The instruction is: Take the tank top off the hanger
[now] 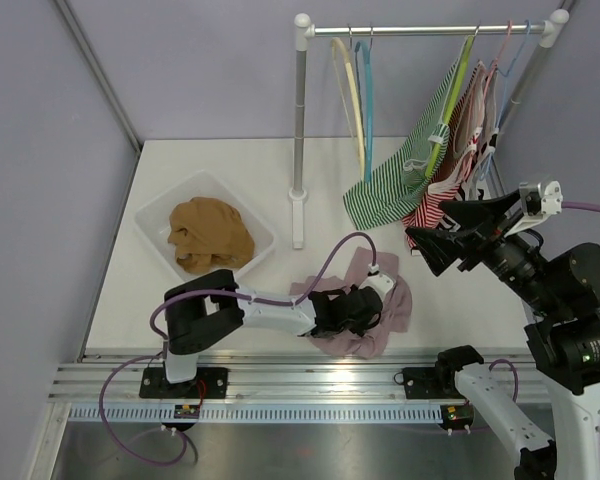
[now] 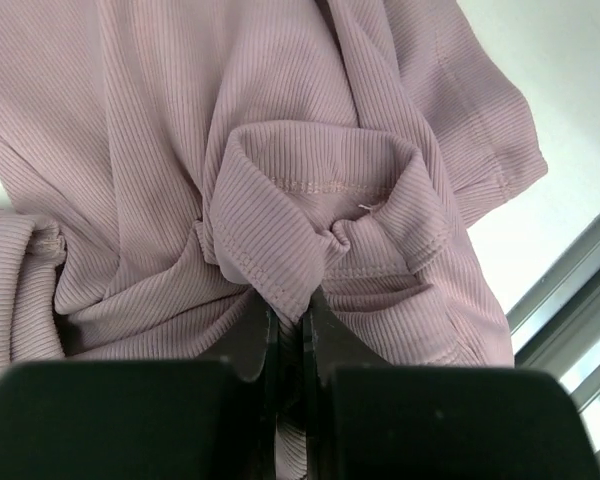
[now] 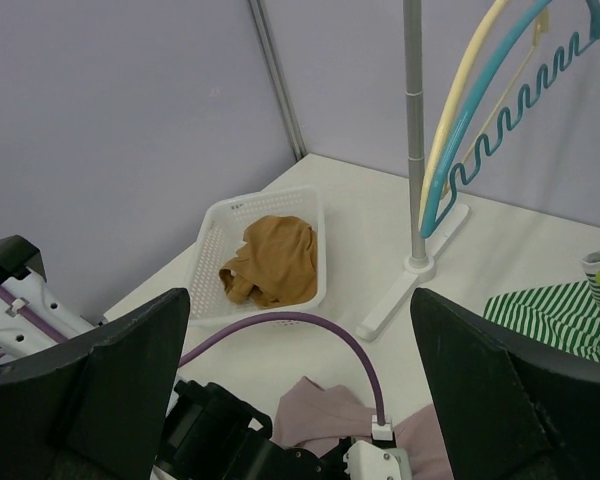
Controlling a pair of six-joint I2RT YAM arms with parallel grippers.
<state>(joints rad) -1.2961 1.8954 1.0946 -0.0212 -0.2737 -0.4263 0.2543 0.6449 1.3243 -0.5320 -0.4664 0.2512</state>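
Pink ribbed tank top [image 2: 320, 220] pinched between left jaws, right jaws spread, red-striped garment [image 1: 427, 210] visible only overhead

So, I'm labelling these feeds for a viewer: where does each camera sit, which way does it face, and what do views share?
Top external: above and behind the bases, looking down on table, rack, basket; left arm and right arm show.
Left wrist: on the left arm, looking down the left gripper pinching the pink garment.
Right wrist: on the raised right arm, facing basket and rack pole; open right gripper frames it.
Shared: all three show the pink garment.
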